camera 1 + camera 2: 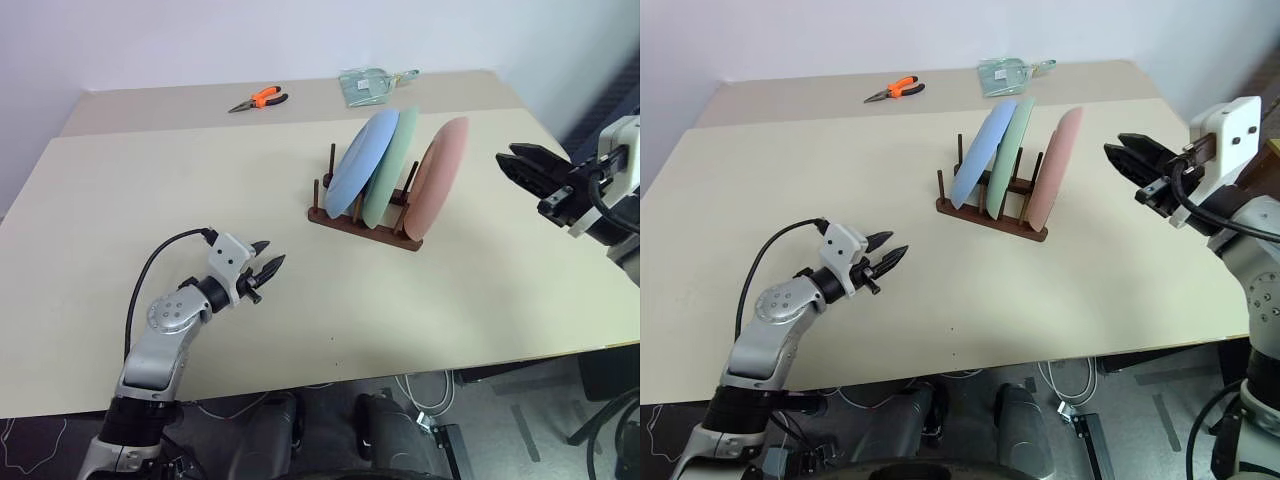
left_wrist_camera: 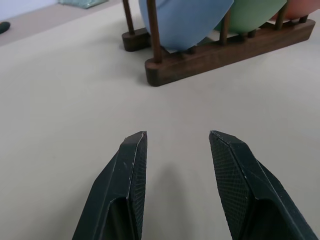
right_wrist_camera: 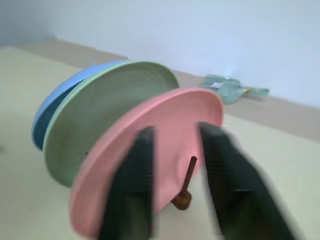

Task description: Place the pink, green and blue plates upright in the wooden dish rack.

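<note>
We see three round, shallow, matte plates standing on edge in the small dark brown wooden dish rack (image 1: 352, 221), which sits right of centre on the pale beige bench (image 1: 150, 180). The light blue plate (image 1: 362, 160) takes the slot on our left. The pale mint green plate (image 1: 393, 165) sits in the middle, just behind it and overlapping it in the head view. The salmon pink plate (image 1: 438, 175) is on our right, a little apart from the green one. All three lean the same way, their top edges tilted towards the right side of the bench, held between the thin upright pegs.

Our left pincer (image 1: 274, 251) hovers low over the bare bench, well apart from the rack and pointing towards it. Its two black fingers (image 2: 131, 170) stand apart with nothing between them. The left wrist view shows the rack's end and the lower edge of the blue plate ahead.

Our right pincer (image 1: 505, 153) is raised beside the pink plate, near it but not touching it, and points at its face. In the right wrist view its fingers (image 3: 131, 185) show a gap with the pink plate visible through it, and they hold nothing.

At the far edge of the bench lie orange-handled pliers (image 1: 260, 99) and a clear greenish dustpan (image 1: 365, 85).
</note>
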`<state>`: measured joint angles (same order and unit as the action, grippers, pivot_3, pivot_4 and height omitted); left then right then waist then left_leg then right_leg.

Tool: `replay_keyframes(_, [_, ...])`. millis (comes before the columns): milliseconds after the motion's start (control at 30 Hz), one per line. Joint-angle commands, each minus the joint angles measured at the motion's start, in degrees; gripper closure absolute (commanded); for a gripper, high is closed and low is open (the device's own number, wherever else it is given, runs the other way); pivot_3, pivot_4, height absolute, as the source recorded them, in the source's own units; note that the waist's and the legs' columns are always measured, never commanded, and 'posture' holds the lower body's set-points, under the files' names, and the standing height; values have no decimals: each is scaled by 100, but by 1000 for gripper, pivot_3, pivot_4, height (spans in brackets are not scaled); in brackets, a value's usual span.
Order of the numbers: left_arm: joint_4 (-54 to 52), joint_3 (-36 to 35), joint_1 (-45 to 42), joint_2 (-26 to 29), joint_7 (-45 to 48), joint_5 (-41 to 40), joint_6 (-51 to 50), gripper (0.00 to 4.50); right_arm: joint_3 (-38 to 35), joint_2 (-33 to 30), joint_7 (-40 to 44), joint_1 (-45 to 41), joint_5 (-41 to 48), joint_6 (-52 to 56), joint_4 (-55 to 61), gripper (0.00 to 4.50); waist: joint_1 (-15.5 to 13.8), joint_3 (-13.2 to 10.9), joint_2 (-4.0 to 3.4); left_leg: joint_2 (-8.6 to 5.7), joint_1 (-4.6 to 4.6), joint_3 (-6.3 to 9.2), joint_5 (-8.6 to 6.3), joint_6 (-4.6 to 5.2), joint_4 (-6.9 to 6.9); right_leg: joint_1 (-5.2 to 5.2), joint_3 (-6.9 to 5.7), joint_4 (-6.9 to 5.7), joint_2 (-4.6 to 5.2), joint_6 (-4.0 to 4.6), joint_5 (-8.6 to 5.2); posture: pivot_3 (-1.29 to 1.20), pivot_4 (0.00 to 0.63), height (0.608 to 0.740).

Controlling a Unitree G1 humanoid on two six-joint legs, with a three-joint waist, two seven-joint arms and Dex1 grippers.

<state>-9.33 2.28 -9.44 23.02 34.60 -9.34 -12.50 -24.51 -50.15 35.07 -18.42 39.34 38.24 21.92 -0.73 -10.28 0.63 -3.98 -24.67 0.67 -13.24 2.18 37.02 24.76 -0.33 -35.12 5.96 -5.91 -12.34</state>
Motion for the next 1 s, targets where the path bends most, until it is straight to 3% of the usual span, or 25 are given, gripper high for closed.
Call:
replay_keyframes(33, [-14,34,-118,-6,33,-4,151,2497,188,-72,19,-152,-45,-101,508,4450,0,0,0,0,0,0,0,0,1,-1,0,0,0,0,0,0,150,719])
replay_keyframes(100, [24,42,-148,-7,40,-10,171,2497,492,-110,6,-294,-48,-1,793,4450,1,0,0,0,0,0,0,0,1,0,1,0,1,0,0,0,150,719])
replay_keyframes(200, [70,68,-190,-27,37,-7,191,2497,1507,14,-217,-769,-391,220,1161,4450,12,0,0,0,0,0,0,0,1,1,0,-1,0,0,0,0,150,719])
replay_keyframes(500, [48,78,-176,-63,-32,1,205,2497,3461,357,-874,-1678,-1980,875,830,4450,-7,0,2,-6,-16,0,-4,7,11,11,-3,5,9,1,0,0,150,719])
replay_keyframes(1000, [42,107,-176,-91,-66,0,211,2497,4289,1249,-776,-2431,-3058,864,302,4450,11,0,1,-6,-19,0,-4,5,12,22,-3,-6,2,-2,2,0,150,719])
